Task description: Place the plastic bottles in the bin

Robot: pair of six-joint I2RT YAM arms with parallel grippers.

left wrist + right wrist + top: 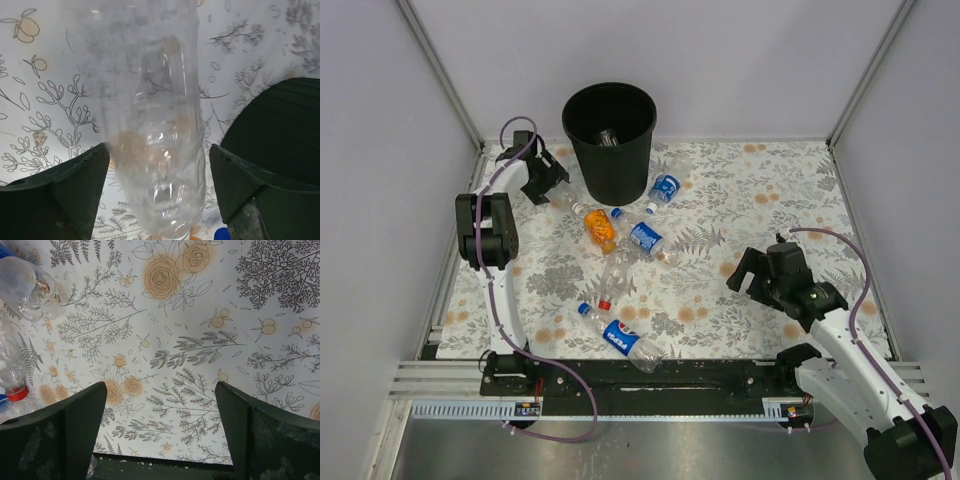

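Observation:
The black bin (pixel 610 140) stands at the back centre with one clear bottle (pixel 608 137) inside. On the floral cloth lie a blue-labelled bottle (pixel 665 189), an orange bottle (pixel 601 229), another blue-labelled bottle (pixel 646 239), a clear red-capped bottle (pixel 613 280) and a Pepsi bottle (pixel 621 338). My left gripper (pixel 546 182) is low, just left of the bin, and open. A clear bottle (pixel 155 150) lies between its jaws, with a small gap at the right finger (pixel 250 190). The bin wall (pixel 280 125) is close on the right. My right gripper (pixel 752 272) is open and empty over bare cloth.
White walls and metal rails enclose the cloth. In the right wrist view a clear crumpled bottle (pixel 30 287) lies at the top left and the red-capped bottle (pixel 15 385) at the left edge. A blue cap (pixel 222 233) shows beneath the left jaws.

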